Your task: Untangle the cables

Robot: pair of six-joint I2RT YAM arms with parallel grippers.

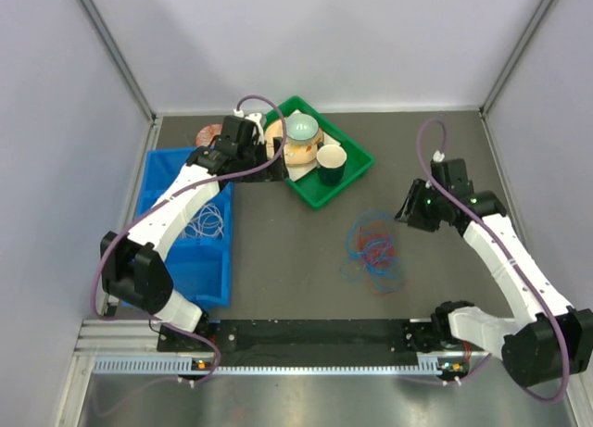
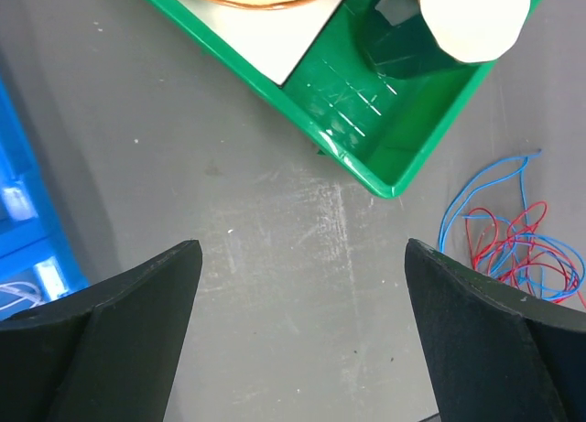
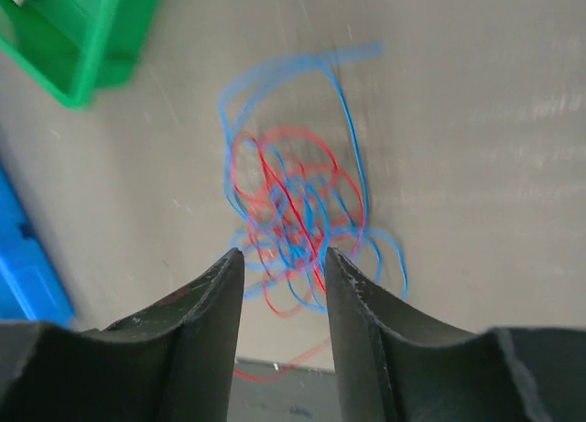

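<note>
1. Clutter: glossy green plastic tray (image 1: 347,174) holding a dark-green cup (image 1: 331,158); blue bin (image 1: 156,168) left of it.
2. Thin red and blue cables (image 1: 373,251) lie tangled in loops on the scuffed grey surface (image 1: 278,251); white cable (image 1: 206,221) coiled in the bin.
3. Left claw (image 2: 302,248) gapes wide, empty; right claw (image 3: 284,253) half open above the tangle, holding nothing.

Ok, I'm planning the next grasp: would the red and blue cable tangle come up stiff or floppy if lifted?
Probably floppy: the red and blue cable tangle lies in thin loose loops on the table. String-thin, so likely light; a push may drag the clump. Lifting one strand may pull the other: they interlace.
</note>
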